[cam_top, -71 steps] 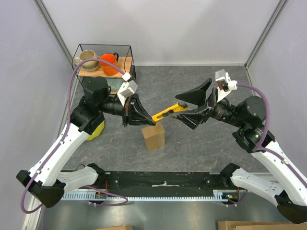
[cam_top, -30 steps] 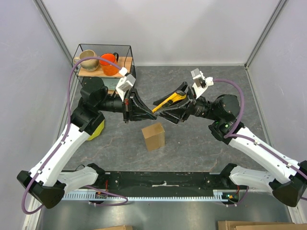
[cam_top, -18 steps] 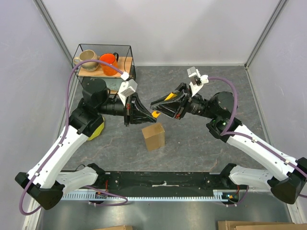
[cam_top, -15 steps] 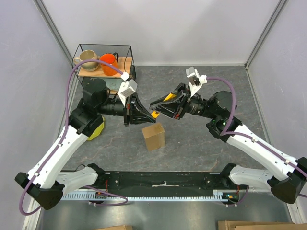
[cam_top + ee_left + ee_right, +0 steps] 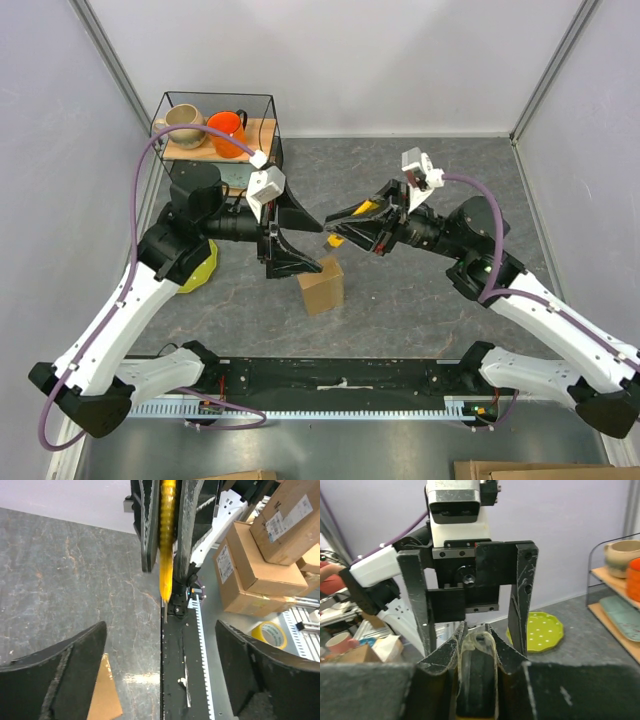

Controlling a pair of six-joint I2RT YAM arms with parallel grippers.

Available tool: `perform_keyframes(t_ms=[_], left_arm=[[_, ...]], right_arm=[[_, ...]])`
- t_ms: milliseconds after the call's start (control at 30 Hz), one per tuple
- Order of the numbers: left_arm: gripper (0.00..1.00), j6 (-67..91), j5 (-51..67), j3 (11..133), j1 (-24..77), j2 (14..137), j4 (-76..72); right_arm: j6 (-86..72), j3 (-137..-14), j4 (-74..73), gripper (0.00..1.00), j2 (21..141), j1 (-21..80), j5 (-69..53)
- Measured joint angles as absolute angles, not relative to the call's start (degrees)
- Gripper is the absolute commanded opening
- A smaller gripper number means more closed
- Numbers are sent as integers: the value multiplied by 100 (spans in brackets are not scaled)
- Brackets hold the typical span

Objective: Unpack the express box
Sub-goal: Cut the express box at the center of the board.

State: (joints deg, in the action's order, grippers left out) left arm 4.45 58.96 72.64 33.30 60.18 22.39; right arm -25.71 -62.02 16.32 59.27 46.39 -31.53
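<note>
"The express box (image 5: pixel 320 285) is plain brown card. And the cutter (image 5: pixel 362 211) beyond it?"

"Yellow. The tabletop (image 5: pixel 400 290) around the box is grey, veined like stone."

"And the plate (image 5: pixel 205 268) left of the box?"

"Lime green with pale dots. Farther beyond the box, on that same side, stand an orange mug (image 5: pixel 227 132) and a beige mug (image 5: pixel 183 126)."

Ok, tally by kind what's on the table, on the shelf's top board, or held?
Mugs: 2, beige mug and orange mug
Plates: 1, green plate
Boxes: 1, cardboard box
Cutters: 1, yellow cutter
Total: 5
</note>
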Motion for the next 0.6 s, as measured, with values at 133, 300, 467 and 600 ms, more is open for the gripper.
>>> perform_keyframes(t_ms=[133,300,467,600], left_arm=[[99,-102,5586,7428,3319,6003,2659],[99,-1243,4989,7513,3352,6108,3559],[99,-2014,4289,7625,3494,6615,4364],[99,-2292,3667,7638,3739,6963,4757]], right_arm=[[-2115,-6154,1208,0,5546,4639,-2615],[-1505,-6040,613,0,5148,4639,-1817],[-1063,-5732,244,0,4805,4639,-1055],[-849,-5537,113,0,4676,4639,-604]])
